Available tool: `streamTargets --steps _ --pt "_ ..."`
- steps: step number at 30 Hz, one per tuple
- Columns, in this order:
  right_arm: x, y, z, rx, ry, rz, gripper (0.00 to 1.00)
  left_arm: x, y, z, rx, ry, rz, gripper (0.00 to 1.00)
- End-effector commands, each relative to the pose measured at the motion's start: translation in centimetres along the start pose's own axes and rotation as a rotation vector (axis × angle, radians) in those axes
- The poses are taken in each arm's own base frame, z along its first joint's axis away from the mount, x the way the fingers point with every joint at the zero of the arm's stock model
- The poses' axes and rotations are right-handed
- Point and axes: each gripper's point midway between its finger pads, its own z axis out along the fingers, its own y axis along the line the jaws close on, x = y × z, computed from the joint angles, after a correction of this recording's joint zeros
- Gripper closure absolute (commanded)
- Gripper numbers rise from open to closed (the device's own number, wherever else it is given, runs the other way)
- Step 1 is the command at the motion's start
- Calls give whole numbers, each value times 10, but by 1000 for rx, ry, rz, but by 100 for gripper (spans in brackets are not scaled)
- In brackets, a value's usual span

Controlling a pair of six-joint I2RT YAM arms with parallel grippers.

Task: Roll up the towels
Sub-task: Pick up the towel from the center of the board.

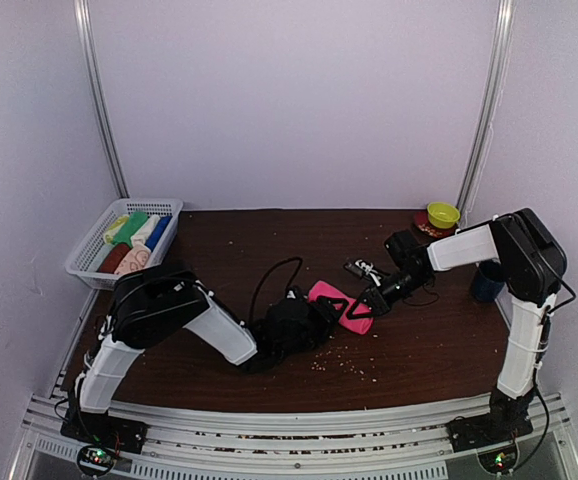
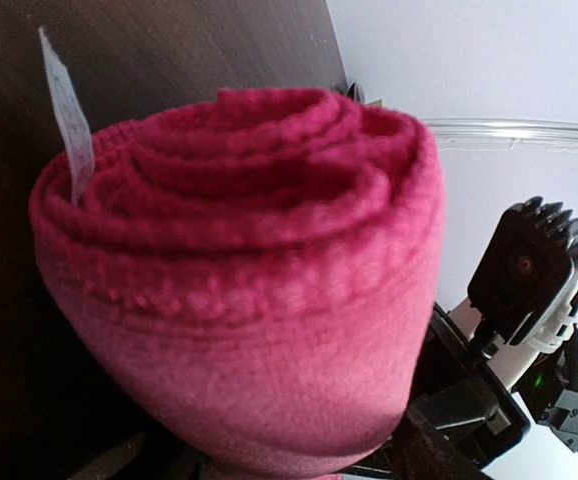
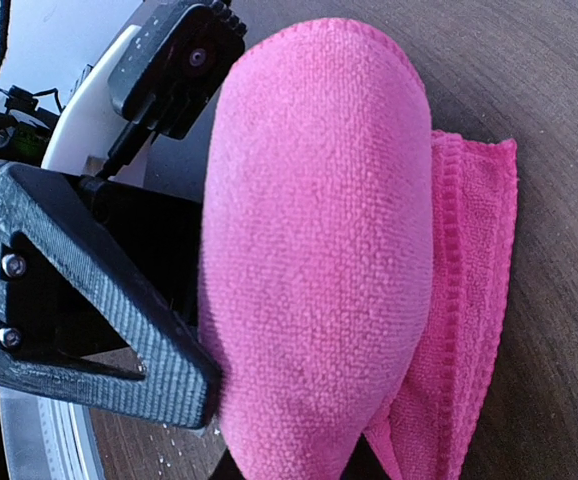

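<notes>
Currently the soft, light hot-pink cloth towel [image 1: 341,305], rolled, is lying mid-way on the dark brown table [image 1: 419,340], the right gripper [image 1: 367,302] pinching one end and the left gripper [image 1: 317,317] crowding the other, its grip unclear; it is likely springing open unless held across all layers.

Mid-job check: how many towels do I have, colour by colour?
Hot pink cloth towel: 1
Green rolled towel: 1
Blue rolled towel: 1
Brown rolled towel: 1
Peach rolled towel: 1
Cream rolled towels: 2
Total: 7
</notes>
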Motion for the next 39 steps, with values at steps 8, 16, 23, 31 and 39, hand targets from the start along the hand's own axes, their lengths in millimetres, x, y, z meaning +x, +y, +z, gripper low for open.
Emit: streamTargets --steps 8,16,23,31,39 --pt "48 21 22 -99 146 93 83 1 51 6 -106 -2 15 34" --pt "42 36 20 -174 122 89 83 4 56 7 -115 10 19 31" --pt "39 48 19 -245 111 86 83 5 60 8 -117 14 21 35" --pt "36 58 16 -309 106 80 84 9 64 8 -124 28 21 29" --pt "31 62 12 -331 89 77 84 12 70 5 -132 39 25 35"
